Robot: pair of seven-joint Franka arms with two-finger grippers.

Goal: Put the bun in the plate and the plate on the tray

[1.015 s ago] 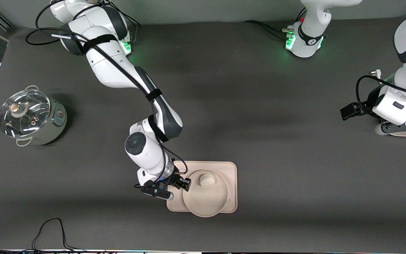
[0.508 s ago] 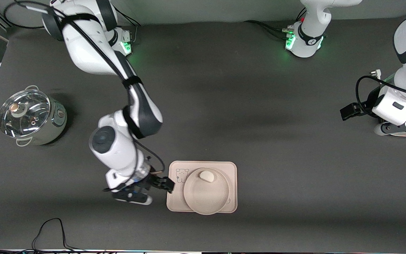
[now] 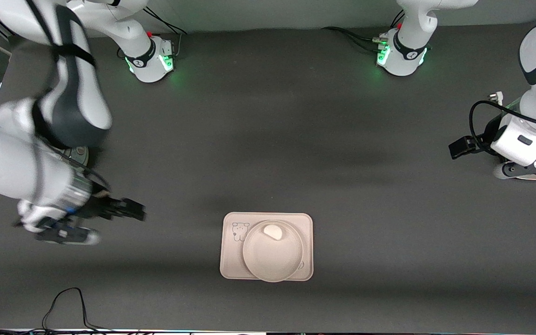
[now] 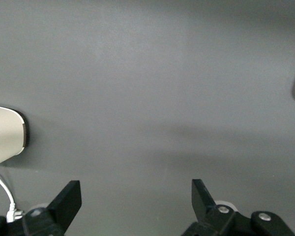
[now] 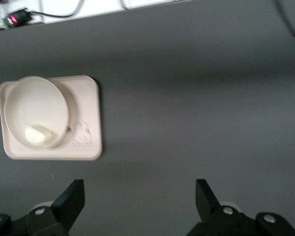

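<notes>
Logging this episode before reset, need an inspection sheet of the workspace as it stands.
Surface: dark grey table, bare around the tray.
Job's things: bun in plate; plate on tray.
Clutter: a pot base mostly hidden under the right arm.
Grippers: right end effector open, empty, above the table toward the right arm's end; left end effector open, empty, arm waiting at its end.
Cables: black cable at the table edge nearest the camera.
Surroundings: grey wall behind the table.

You see a white bun (image 3: 272,231) on a plain cream plate (image 3: 272,256). The cream tray (image 3: 231,265) carries a small animal drawing; your table (image 3: 342,163) is dark grey.
</notes>
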